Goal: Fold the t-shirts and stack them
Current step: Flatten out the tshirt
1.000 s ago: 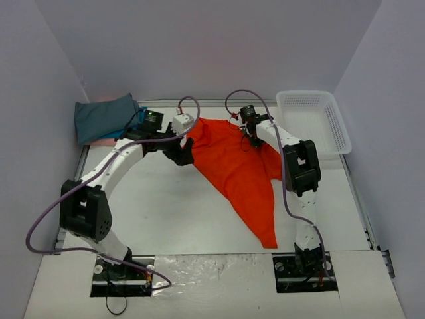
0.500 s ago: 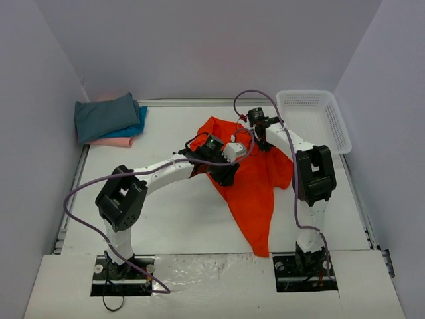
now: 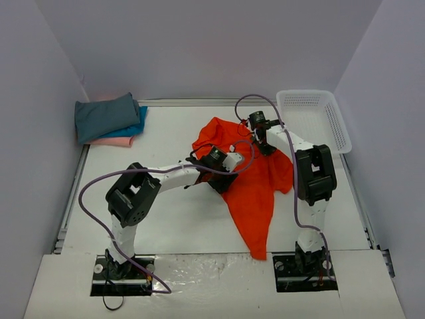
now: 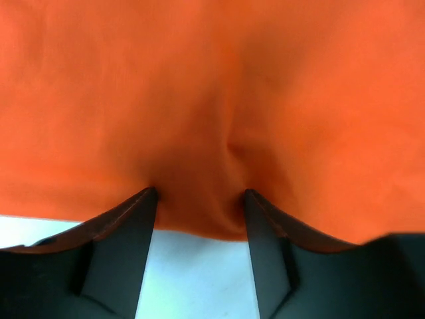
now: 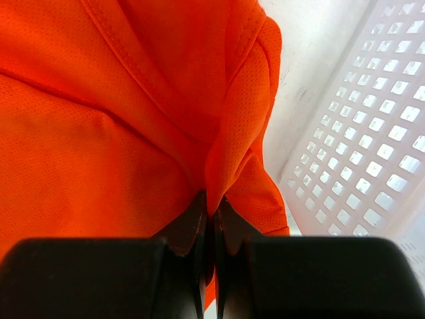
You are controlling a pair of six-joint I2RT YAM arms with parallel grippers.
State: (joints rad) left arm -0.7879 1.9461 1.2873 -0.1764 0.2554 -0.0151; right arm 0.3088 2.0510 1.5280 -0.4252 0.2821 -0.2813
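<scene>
The bright orange t-shirt lies rumpled mid-table, its long tail reaching toward the near edge. My right gripper is shut on a fold of the shirt at its far right part, the gripper pinching the mesh cloth. My left gripper sits low at the shirt's left edge. In the left wrist view that gripper stands open, with the shirt's hem bulging between its fingertips and white table showing below. Folded t-shirts are stacked at the back left: dark grey-teal over blue and pink.
A white plastic mesh basket stands at the back right, close to the right gripper and filling the right side of the right wrist view. Grey walls close in the table on three sides.
My left arm has swung from the back left across to the shirt's left edge and lowered, its jaws narrower than before. The shirt has shifted slightly; the right gripper moved slightly.
</scene>
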